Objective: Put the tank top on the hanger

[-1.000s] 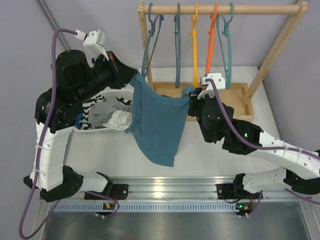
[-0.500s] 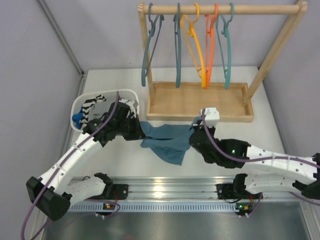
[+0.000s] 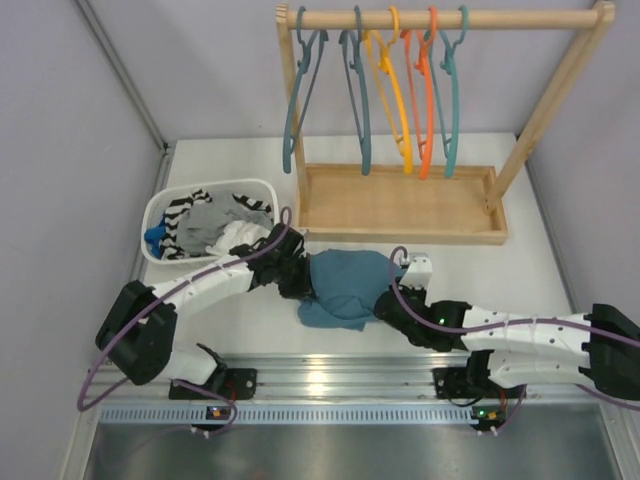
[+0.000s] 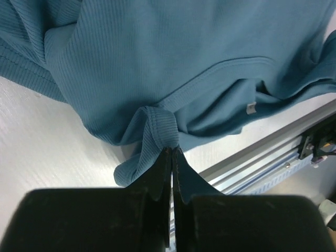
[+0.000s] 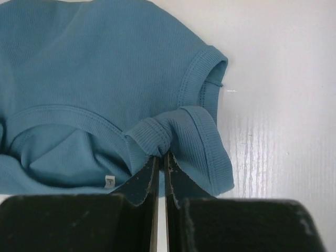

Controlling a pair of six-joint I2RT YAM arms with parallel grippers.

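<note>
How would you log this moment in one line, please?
left gripper: shut on tank top strap | right gripper: shut on other strap | tank top: bunched on table | hanger: bare, on rail

Robotics lab test cell: a cabled left arm and right arm bolted to an aluminium rail along a white desk, plain grey panels around, with wooden rack, laundry basket and tank top as props.

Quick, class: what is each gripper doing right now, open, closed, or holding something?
Left gripper: closed, pinching a strap of the tank top.
Right gripper: closed, pinching another strap of the tank top.
</note>
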